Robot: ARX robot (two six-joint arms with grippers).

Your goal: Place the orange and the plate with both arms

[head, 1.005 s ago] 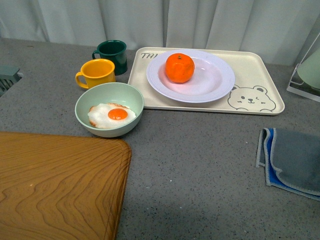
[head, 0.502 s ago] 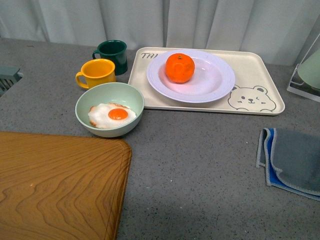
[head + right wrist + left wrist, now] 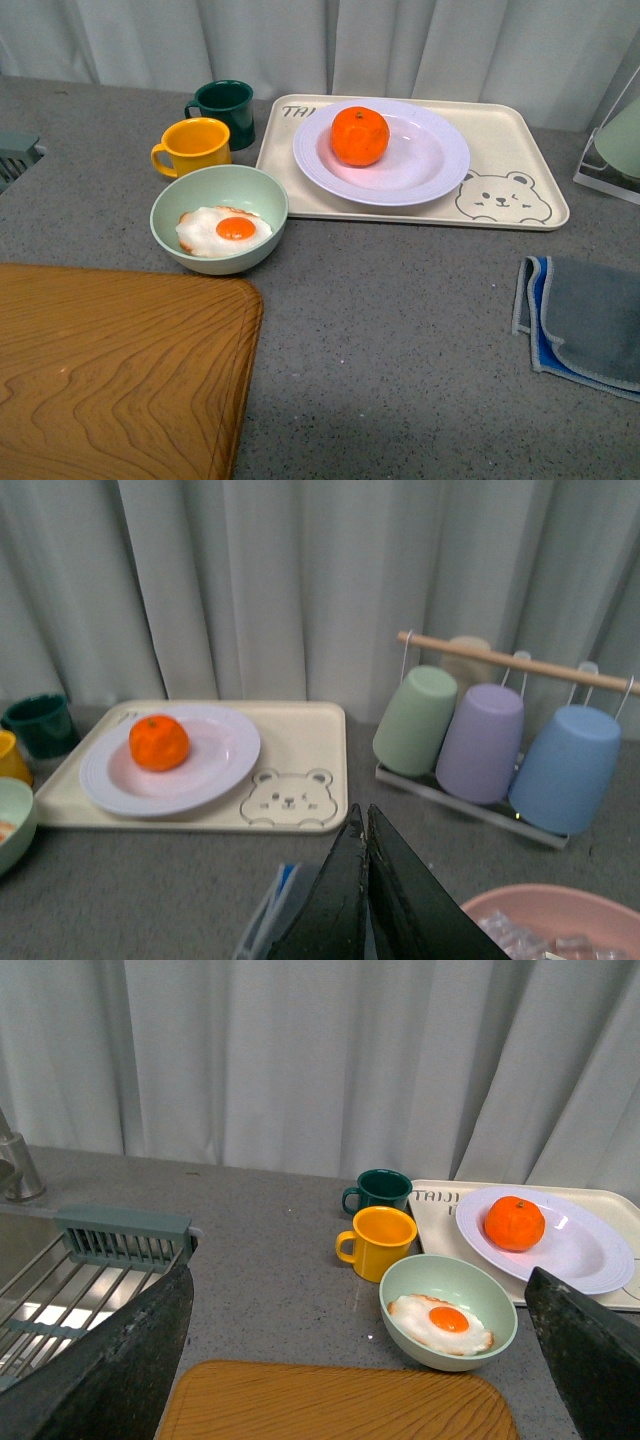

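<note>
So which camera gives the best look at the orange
The front view: the orange is sharp there, sitting in the plate. Both wrist views show it about as large; the right wrist's is slightly blurred.

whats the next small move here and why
Probably open the right gripper. The orange sits in the plate on the bear tray; both arms are held back, holding nothing, and the right gripper is shut.
</note>
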